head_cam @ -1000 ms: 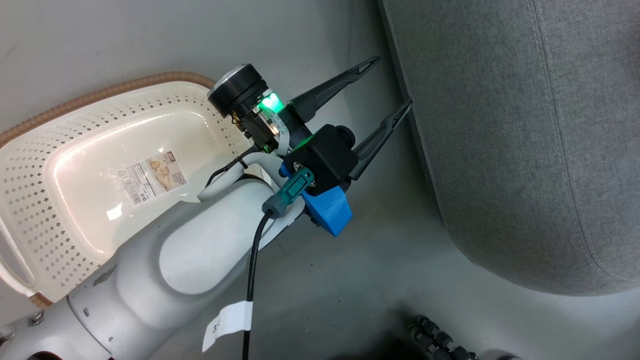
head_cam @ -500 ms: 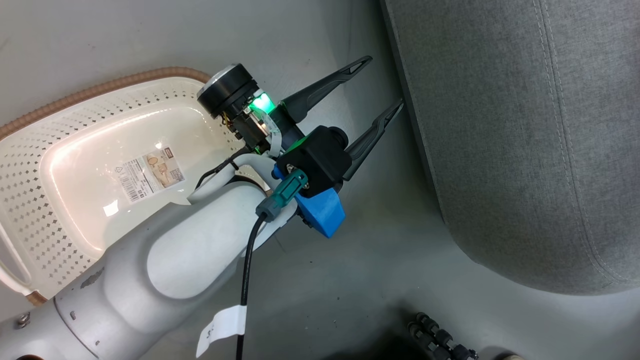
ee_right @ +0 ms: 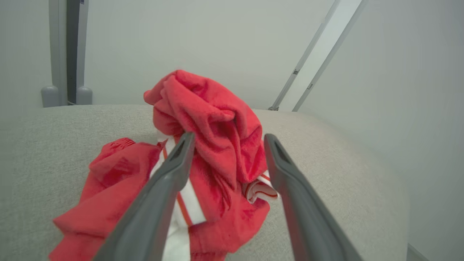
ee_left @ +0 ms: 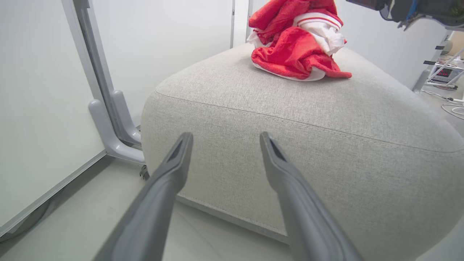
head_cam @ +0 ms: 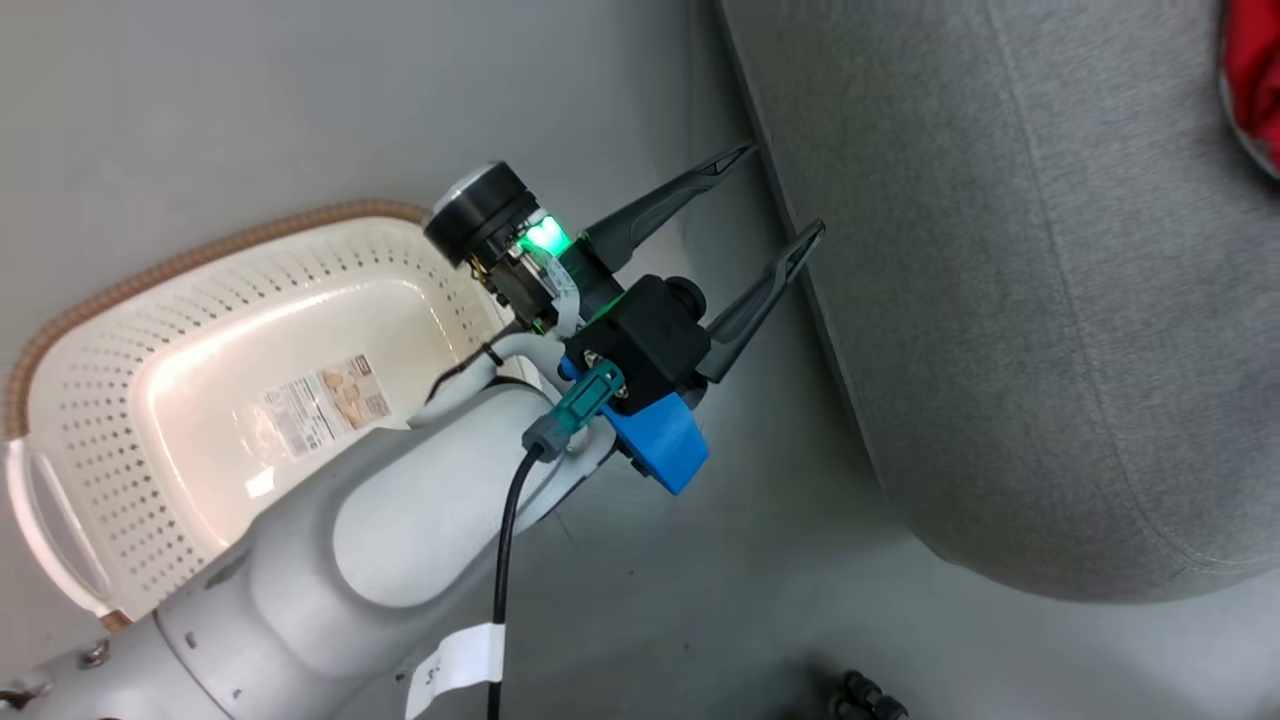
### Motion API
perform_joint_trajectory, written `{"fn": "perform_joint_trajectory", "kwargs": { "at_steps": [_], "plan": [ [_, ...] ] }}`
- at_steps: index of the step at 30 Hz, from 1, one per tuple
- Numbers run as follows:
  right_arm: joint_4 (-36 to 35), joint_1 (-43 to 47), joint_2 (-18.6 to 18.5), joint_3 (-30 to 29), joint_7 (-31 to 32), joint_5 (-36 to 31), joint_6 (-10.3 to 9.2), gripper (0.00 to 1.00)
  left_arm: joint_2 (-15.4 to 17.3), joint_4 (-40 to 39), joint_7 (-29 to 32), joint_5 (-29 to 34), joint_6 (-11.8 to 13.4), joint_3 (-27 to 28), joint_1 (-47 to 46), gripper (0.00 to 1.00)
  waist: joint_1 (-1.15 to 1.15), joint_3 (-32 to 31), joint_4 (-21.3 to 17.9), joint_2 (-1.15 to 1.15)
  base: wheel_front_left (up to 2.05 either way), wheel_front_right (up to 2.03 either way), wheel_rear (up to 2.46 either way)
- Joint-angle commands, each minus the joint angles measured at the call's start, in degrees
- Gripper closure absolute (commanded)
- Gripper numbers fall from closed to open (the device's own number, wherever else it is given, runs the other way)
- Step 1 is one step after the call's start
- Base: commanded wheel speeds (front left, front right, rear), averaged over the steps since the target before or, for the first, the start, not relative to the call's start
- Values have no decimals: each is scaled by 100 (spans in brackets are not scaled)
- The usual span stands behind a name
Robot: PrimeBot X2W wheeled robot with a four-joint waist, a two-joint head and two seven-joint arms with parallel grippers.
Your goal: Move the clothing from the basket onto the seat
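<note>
The clothing (ee_right: 217,145), bright red with white stripes, lies heaped on top of the grey seat (ee_right: 344,174). My right gripper (ee_right: 229,137) is open just above the heap, and a red fold shows between its fingers. The same clothing (ee_left: 297,47) sits on the seat (ee_left: 290,145) beyond my left gripper (ee_left: 225,137), which is open and empty, low beside the seat's side. In the head view the left gripper (head_cam: 775,195) points at the seat's (head_cam: 1000,350) edge, with a strip of clothing (head_cam: 1255,70) in the top right corner. The cream basket (head_cam: 90,440) holds nothing but its label sticker (head_cam: 315,405).
My pale left forearm (head_cam: 400,510) crosses the basket's near end. Grey floor (head_cam: 760,560) runs between basket and seat. White wall panels with a grey post foot (ee_left: 112,119) stand left of the seat. Cables and equipment (ee_left: 449,72) lie beyond the seat's right side.
The head camera has shifted, so the seat and basket sit differently in the picture and a strip of red clothing now shows at the top right. The left gripper stays open beside the seat.
</note>
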Motion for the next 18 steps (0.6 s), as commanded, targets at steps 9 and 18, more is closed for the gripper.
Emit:
{"fn": "perform_joint_trajectory", "kwargs": {
  "at_steps": [9,18],
  "plan": [
    [-1036,1016,62,805,-20,-62,1,0,-290,459,-357,-369,185,420,500,0,0,-1360,260,0,0,0,0],
    [-1618,1400,223,1851,-19,-208,1,0,-431,203,-385,-303,394,1713,1253,0,0,-2377,886,0,0,0,0]
  ]
}}
